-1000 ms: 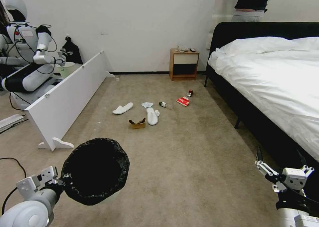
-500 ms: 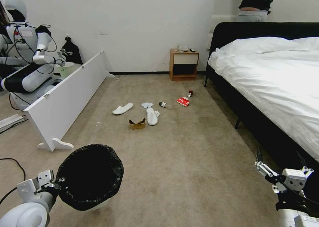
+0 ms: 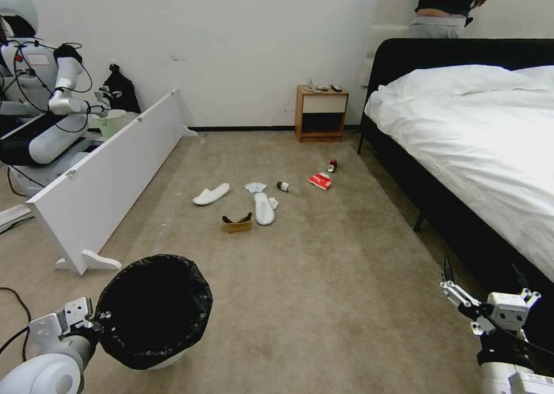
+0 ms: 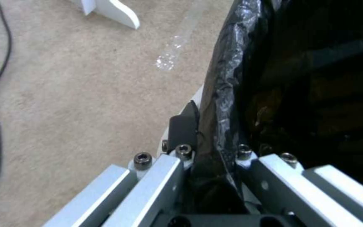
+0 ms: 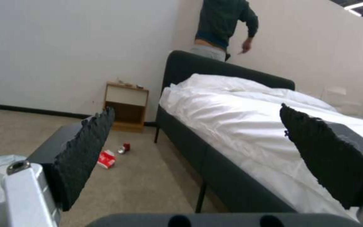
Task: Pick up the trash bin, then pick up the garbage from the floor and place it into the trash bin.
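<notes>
Head view puts the trash bin [image 3: 151, 311] at about 7 o'clock, a round white plastic tub under a crinkled black bag folded over its rim, held by the left gripper [image 3: 95, 320], which is clamped on the left rim. Up the beige carpet [image 3: 323, 278] near 12 o'clock lies the garbage: two flat white slippers [image 3: 211, 195], a torn brown cardboard scrap [image 3: 237, 222], crumpled tissue [image 3: 255, 187], a small clear bottle [image 3: 288, 187], a red packet [image 3: 319, 180] and a red can [image 3: 332, 165]. At 4 o'clock the right gripper [image 3: 483, 277] hangs beside the bed [image 3: 479, 152].

Left wrist view shows metal fingers [image 4: 164, 176] pinching the glossy bag [image 4: 223, 94].

Right wrist view shows two ridged black pads [image 5: 85, 154] spread wide, holding nothing.
</notes>
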You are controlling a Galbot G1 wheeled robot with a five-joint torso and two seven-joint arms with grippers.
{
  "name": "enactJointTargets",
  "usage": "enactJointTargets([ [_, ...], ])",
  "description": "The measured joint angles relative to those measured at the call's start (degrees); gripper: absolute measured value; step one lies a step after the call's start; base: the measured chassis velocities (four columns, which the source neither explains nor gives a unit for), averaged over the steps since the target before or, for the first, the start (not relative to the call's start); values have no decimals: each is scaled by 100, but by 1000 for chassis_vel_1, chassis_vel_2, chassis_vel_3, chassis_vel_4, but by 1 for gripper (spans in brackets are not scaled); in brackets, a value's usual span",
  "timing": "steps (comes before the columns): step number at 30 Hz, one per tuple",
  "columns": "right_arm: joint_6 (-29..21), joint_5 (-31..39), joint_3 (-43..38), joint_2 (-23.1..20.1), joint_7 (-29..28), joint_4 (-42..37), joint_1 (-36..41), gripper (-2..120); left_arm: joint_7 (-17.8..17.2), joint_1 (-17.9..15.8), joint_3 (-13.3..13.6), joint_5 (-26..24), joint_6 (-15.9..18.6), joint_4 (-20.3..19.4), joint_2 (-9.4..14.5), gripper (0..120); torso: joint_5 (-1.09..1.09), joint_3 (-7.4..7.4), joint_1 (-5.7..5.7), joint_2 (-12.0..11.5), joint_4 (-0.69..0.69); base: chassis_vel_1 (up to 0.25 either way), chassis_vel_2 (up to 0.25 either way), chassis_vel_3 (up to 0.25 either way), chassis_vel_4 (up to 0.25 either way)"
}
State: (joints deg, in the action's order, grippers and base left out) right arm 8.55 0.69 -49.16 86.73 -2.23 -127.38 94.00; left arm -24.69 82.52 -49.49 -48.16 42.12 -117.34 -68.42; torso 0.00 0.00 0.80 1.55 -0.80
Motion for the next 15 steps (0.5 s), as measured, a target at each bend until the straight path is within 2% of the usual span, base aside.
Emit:
enactJointTargets([
  [15,14,-1,13,-7,10,16,-20,100,-103,-27,-4,-224,0,-37,4,1,0,0,1,0,0,-161,156,158,-154],
])
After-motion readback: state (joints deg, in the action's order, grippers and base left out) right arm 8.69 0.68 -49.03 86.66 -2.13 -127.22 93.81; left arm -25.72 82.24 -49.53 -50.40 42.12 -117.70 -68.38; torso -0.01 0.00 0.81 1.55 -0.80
